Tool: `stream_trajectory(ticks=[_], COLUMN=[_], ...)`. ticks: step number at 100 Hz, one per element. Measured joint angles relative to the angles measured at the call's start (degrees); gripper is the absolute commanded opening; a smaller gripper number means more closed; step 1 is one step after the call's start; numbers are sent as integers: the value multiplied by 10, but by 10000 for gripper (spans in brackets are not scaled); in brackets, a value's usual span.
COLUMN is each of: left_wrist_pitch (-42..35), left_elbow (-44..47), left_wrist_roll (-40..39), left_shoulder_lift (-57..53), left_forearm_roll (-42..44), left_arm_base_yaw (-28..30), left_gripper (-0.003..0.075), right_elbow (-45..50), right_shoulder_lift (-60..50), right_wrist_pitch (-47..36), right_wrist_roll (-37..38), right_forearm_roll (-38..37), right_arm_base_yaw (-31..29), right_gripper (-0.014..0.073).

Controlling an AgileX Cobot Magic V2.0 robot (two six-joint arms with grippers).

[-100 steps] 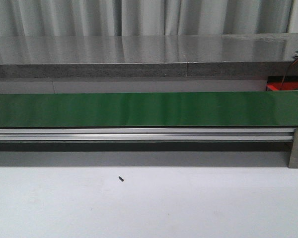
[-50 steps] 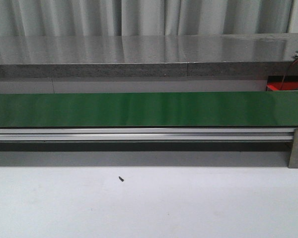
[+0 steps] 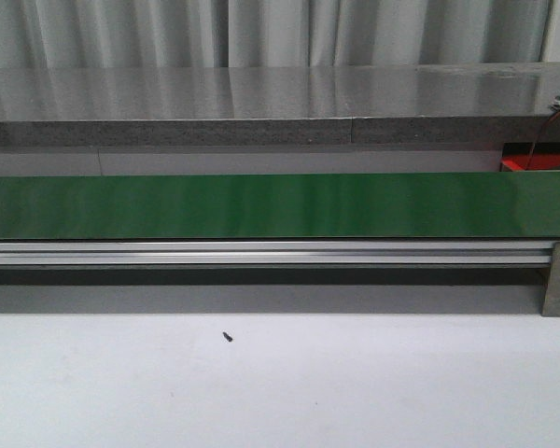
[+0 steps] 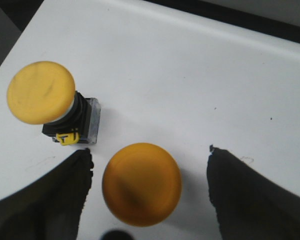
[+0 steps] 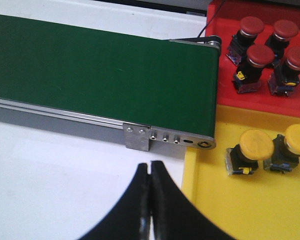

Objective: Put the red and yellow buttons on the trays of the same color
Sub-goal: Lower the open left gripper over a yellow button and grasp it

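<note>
Left claw (image 4: 145,172) is spread wide around a yellow button (image 4: 141,184), nothing gripped yet. Right claw (image 5: 150,200) is closed, empty. Cap should be centred btwn fingers before closing, clear of 2nd yellow button (image 4: 41,93).

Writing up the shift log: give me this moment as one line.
left pincer: open, straddling yellow button | right pincer: shut, empty | conveyor belt: bare | red tray: four red buttons | yellow tray: two yellow
</note>
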Motion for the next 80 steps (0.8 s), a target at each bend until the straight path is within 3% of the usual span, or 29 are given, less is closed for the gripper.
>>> stream_trajectory(ticks=[80], left_wrist_pitch=[-22], left_elbow=[0], left_wrist_roll=[0], left_shoulder_lift=[26], left_forearm_roll=[0], left_arm_base_yaw=[0], left_gripper=[463], right_elbow=[0], right_shoulder_lift=[0], right_wrist_pitch=[0], right_wrist_roll=[0], right_forearm_roll=[0], right_arm_base_yaw=[0], right_gripper=[-96])
